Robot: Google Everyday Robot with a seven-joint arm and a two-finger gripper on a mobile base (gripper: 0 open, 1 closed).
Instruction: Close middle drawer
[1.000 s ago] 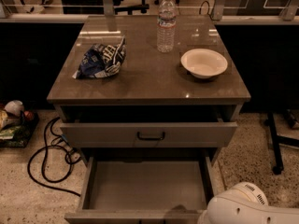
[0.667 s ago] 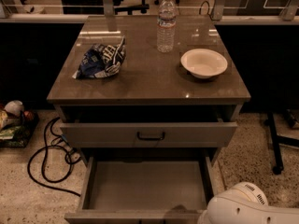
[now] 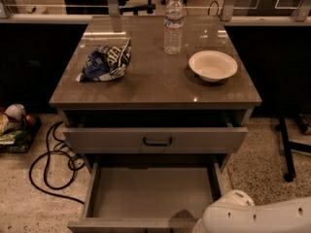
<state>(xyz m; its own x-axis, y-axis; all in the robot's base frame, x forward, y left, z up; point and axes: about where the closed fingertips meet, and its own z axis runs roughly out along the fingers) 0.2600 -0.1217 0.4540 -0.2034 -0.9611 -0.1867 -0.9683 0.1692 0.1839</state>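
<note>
The middle drawer (image 3: 150,193) is pulled far out of the grey-beige cabinet, below the top drawer. Its plain grey inside is bare, and its front rim (image 3: 131,224) lies at the picture's bottom edge. Its handle is out of view. The top drawer (image 3: 97,140) with its black bar handle (image 3: 157,141) stands slightly out too. The lowest drawer is hidden. My gripper is out of view. Only a white rounded part of my arm (image 3: 252,215) shows at the bottom right, next to the open drawer's right front corner.
On the cabinet top (image 3: 155,89) stand a water bottle (image 3: 173,25), a white bowl (image 3: 213,65) and a blue chip bag (image 3: 106,62). Black cables (image 3: 53,159) and clutter (image 3: 14,125) lie on the floor at left. A black stand leg (image 3: 286,149) is at right.
</note>
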